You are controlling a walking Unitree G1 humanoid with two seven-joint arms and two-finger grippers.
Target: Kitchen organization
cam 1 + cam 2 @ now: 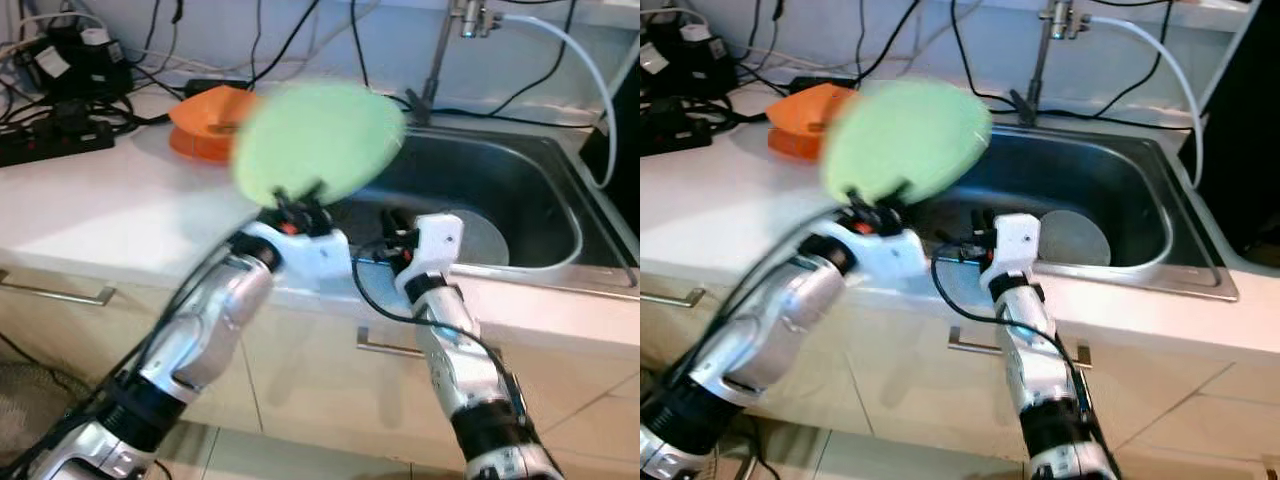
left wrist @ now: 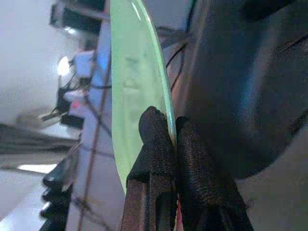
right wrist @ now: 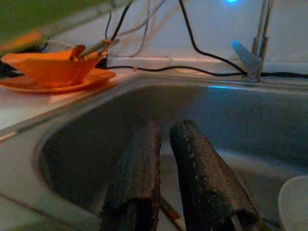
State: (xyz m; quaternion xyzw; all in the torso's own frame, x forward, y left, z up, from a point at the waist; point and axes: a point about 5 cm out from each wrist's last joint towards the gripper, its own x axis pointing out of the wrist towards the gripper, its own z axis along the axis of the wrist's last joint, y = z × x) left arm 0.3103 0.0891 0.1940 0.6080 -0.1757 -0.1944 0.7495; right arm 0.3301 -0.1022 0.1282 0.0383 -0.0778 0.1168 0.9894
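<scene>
I see my left gripper (image 2: 172, 139) pinching the rim of a green plate (image 1: 318, 140). Both black fingers (image 2: 156, 144) press on the edge, one on each side. The plate is up in the air, over the left rim of the sink (image 1: 520, 170), tipped so its face looks toward me. It looks blurry.

My right gripper (image 3: 166, 139) hangs just inside the front of the sink, holding nothing. Its two fingers sit close together with a thin gap between them, so I would call it nearly closed and empty.

At the bottom of the sink lies a round grey plate (image 1: 1075, 237), to the right of my right gripper. The tap (image 1: 440, 55) stands behind the sink, with a white hose (image 1: 585, 70) curving off to the right.

Left of the sink, on the white counter (image 1: 110, 200), sit an orange bowl on an orange plate (image 3: 53, 72). Further left of the sink are black cables and a power strip (image 1: 55, 140).
</scene>
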